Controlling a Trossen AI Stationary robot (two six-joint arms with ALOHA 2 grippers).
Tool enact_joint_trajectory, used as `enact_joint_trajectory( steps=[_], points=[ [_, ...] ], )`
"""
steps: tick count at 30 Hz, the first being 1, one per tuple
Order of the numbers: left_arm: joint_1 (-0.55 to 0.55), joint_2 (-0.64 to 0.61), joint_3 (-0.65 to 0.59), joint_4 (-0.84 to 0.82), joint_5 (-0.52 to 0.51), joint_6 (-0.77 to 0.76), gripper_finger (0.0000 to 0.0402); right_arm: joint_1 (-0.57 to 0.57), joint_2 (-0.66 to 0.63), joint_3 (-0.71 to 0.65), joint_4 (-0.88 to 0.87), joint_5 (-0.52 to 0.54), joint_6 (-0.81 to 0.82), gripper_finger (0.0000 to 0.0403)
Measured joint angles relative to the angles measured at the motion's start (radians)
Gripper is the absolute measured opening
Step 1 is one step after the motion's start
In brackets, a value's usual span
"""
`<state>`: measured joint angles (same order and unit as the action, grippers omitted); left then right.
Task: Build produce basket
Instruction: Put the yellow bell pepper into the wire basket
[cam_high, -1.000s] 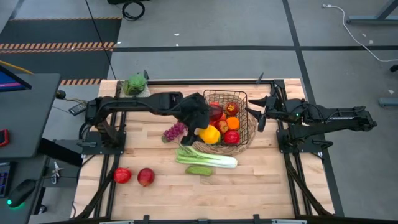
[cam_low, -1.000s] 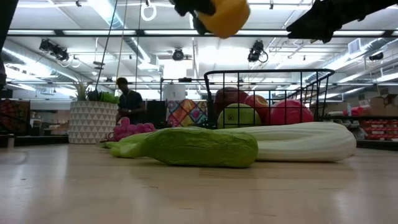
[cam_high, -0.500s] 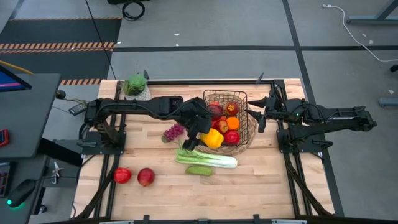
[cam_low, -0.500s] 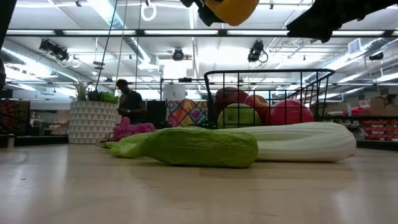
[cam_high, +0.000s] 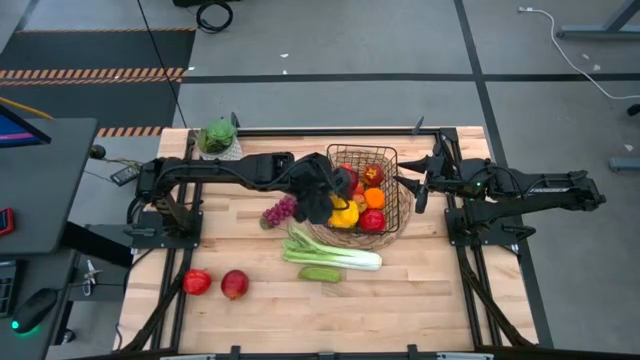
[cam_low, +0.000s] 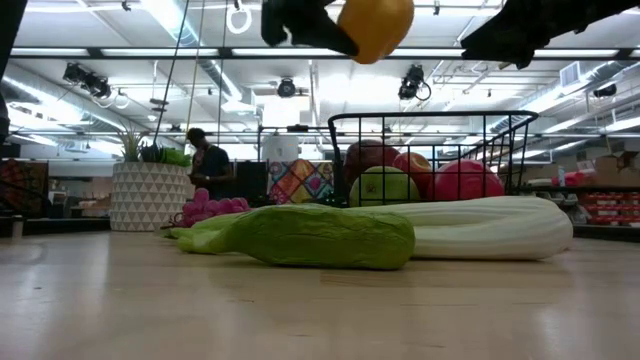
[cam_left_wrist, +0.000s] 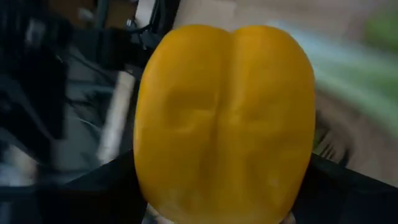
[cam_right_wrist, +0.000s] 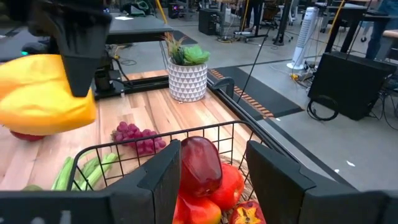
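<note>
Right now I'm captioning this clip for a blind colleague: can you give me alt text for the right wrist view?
The left gripper holds a yellow pepper in the air beside a black wire basket of red fruit. Purple grapes and a potted plant sit on the wooden table beyond, and the right gripper stands partly closed at the basket's near rim.

basket (cam_high: 392, 160) top open, leek (cam_high: 335, 255) alongside
</note>
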<state>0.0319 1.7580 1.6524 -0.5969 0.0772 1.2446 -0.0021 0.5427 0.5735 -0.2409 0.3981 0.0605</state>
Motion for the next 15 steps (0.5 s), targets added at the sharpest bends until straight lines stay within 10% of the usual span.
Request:
enact_joint_trajectory(
  steps=[15],
  points=[
    [-0.014, 0.0, 0.0, 0.101, -0.101, 1.059, 0.0307, 0.0, 0.0, 0.0, 0.0, 0.0, -0.01, 0.0187]
  ],
)
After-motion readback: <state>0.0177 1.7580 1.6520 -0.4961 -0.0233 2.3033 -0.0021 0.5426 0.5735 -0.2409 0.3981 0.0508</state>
